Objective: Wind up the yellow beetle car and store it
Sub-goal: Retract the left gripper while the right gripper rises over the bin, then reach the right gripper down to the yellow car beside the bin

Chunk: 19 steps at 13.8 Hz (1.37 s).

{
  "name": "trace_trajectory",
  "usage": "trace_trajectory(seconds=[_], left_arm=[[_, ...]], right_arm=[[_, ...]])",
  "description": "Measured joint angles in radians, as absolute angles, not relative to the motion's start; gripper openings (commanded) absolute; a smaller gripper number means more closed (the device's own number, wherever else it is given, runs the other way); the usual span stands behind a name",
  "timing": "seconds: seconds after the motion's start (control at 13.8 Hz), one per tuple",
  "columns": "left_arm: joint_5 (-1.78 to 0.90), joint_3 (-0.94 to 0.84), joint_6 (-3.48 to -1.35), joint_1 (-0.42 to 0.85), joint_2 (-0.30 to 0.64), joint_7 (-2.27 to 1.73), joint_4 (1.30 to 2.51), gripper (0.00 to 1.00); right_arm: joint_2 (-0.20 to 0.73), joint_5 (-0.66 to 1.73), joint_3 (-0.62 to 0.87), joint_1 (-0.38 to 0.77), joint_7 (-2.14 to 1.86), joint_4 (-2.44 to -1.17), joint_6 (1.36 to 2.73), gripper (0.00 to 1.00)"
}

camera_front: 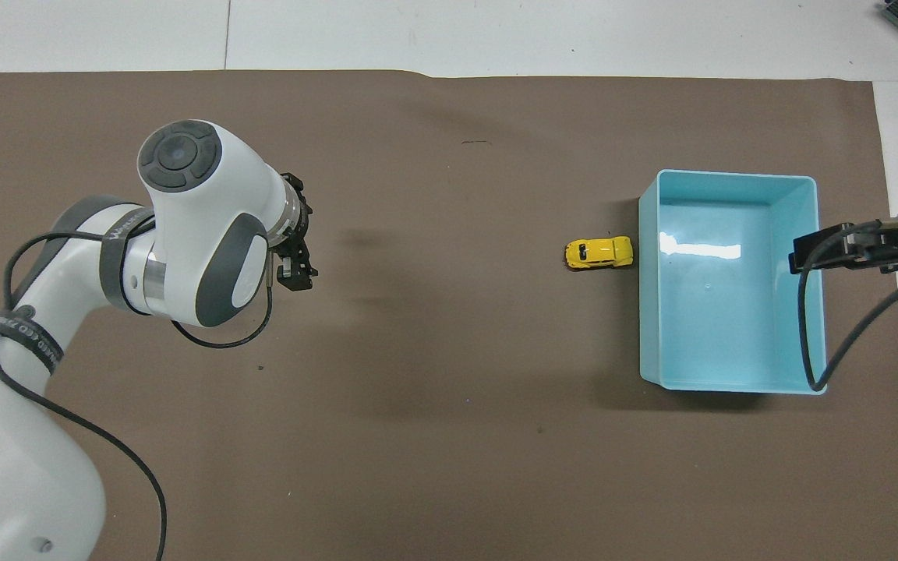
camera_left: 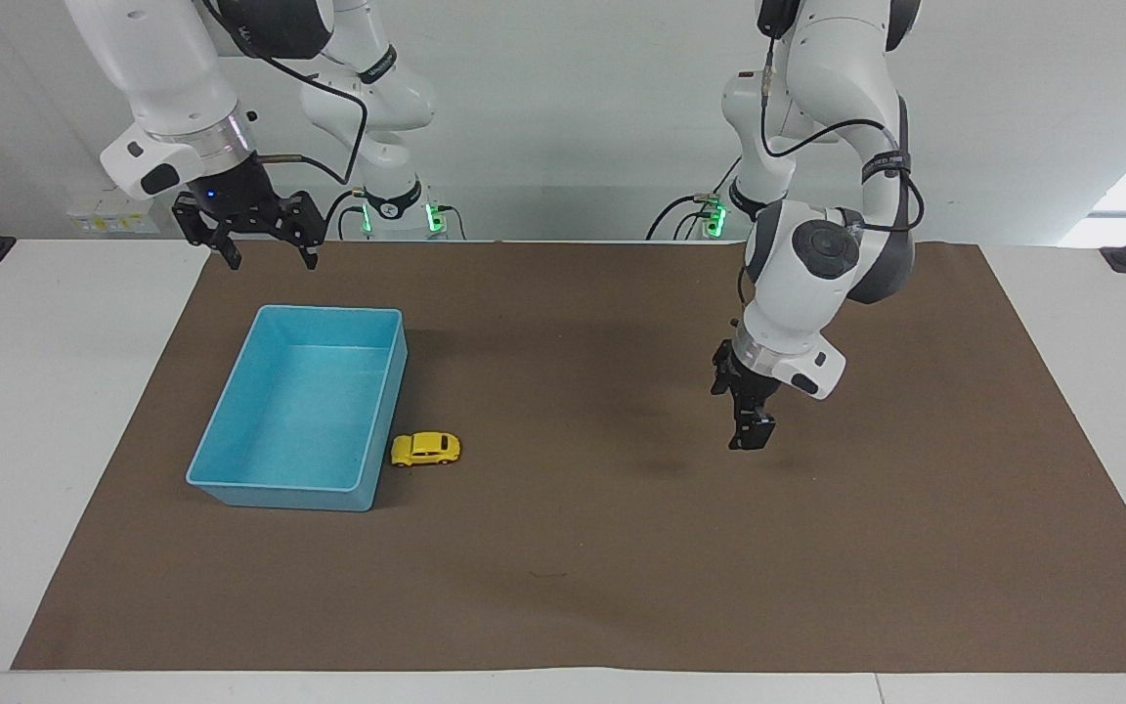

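car: yellow beetle car (camera_left: 425, 449) lower left of frame, just beside blue bin (camera_left: 231, 420), unstored
right gripper (camera_left: 263, 252): mine, upper left, spread wide, empty
left gripper (camera_left: 751, 435): right of centre over mat (camera_left: 622, 548); empty, opening unclear

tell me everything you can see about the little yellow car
The yellow beetle car is a tiny, glossy bright yellow toy with a rounded body, dark windows and small black wheels. It stands upright on its wheels on the brown mat, side-on in the facing view, close beside the blue bin at the wall toward the left arm's end. Nothing grips it.
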<state>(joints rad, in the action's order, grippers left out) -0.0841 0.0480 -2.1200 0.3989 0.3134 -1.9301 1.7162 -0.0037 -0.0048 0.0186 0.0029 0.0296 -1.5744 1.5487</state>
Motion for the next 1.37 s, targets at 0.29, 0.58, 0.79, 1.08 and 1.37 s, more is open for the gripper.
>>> trace_trajectory(seconds=[0.29,0.58,0.79,1.08,1.37], left_arm=[[-0.058,0.054,-2.104,0.379,0.276,-1.868,1.692,1.0],[-0.057,0.055,-2.054,0.317,0.205,-1.721,1.679,1.0],[-0.057,0.056,-2.007,0.291,0.159,-1.565,1.675,1.0],[-0.056,0.057,-1.938,0.258,0.14,-1.351,1.637,1.0],[-0.056,0.057,-1.87,0.242,0.108,-0.978,1.626,1.0]], right_arm=[[0.024,-0.005,0.02,0.009,0.03,-1.578,1.561,1.0],[0.077,-0.005,0.022,0.041,0.089,-1.58,1.63,1.0],[0.113,-0.005,0.025,0.063,0.177,-1.581,1.658,1.0],[0.157,-0.005,0.027,0.093,0.291,-1.581,1.674,1.0],[0.166,-0.005,0.028,0.107,0.445,-1.585,1.687,1.0]])
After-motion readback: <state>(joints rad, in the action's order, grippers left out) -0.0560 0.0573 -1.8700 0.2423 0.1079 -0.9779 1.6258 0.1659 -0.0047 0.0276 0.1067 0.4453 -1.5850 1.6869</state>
